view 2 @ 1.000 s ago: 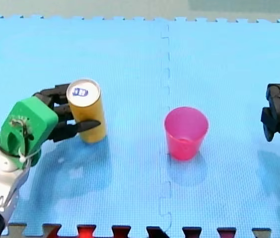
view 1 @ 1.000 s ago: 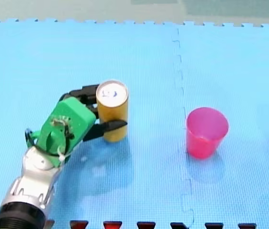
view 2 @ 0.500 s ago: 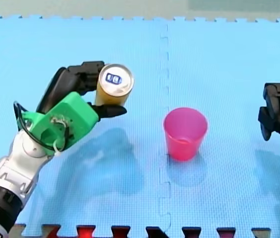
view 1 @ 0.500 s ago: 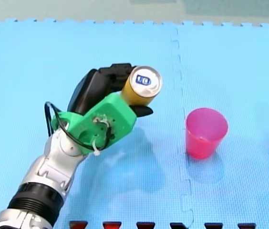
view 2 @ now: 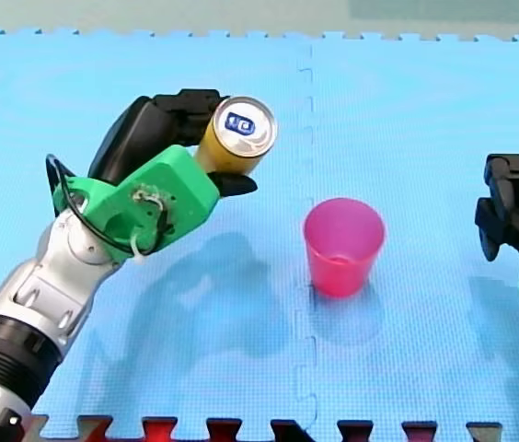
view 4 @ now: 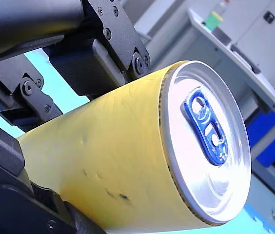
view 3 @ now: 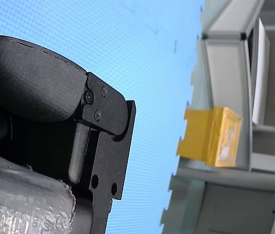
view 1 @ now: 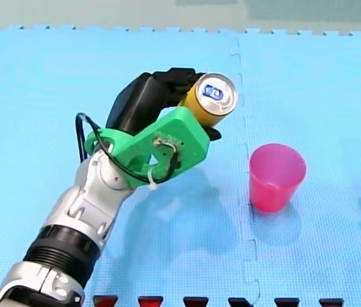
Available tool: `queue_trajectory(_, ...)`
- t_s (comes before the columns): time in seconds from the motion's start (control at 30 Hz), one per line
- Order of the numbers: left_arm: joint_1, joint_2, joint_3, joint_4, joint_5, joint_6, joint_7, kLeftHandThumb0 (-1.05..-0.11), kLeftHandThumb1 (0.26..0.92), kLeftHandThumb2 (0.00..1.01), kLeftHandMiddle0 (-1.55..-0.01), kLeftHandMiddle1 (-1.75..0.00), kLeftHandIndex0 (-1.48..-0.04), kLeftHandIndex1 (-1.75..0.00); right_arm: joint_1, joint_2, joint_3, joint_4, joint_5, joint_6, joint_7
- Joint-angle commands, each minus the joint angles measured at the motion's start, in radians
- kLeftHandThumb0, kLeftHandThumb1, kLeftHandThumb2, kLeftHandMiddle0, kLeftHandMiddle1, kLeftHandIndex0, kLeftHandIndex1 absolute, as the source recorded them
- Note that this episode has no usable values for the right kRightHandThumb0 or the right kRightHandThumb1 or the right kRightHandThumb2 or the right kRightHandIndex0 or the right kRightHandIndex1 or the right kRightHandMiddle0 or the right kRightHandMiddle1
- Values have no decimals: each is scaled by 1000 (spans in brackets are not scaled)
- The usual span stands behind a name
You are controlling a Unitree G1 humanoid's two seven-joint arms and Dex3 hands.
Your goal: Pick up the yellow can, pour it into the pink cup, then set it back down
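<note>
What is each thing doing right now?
can, up in the air, tilted
cup, upright on the mat, looks empty
left hand, shut on the can, above the mat
right hand, holding nothing, at the mat's right edge

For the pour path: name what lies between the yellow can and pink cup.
Only bare blue mat and its seam, per both head views. The left hand holds the yellow can aloft; the right hand is right of the pink cup.
</note>
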Motion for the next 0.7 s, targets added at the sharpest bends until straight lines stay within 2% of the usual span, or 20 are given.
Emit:
queue_trajectory(0.0, -17, 8, -10, -4, 11, 5, 11, -528, 772, 5, -1348, 0, -1183, 0, -1, -3, 0, 0, 1, -1, 0)
queue_trajectory(0.27, -42, 10, -62, -17, 100, 43, 77, -523, 772, 1, -1351, -4, -1200, -8, 0, 3, 1, 0, 0, -3, -2)
queue_trajectory(0.47, -65, 28, -113, -3, 174, 43, 125, -569, 794, 8, -1333, -2, -1208, -5, -1, 9, -5, -1, 9, 4, 3)
queue_trajectory(0.67, -83, 40, -165, -12, 255, 57, 176, -558, 800, 4, -1379, -25, -1228, -10, 1, 13, -15, -4, 22, 15, 15)
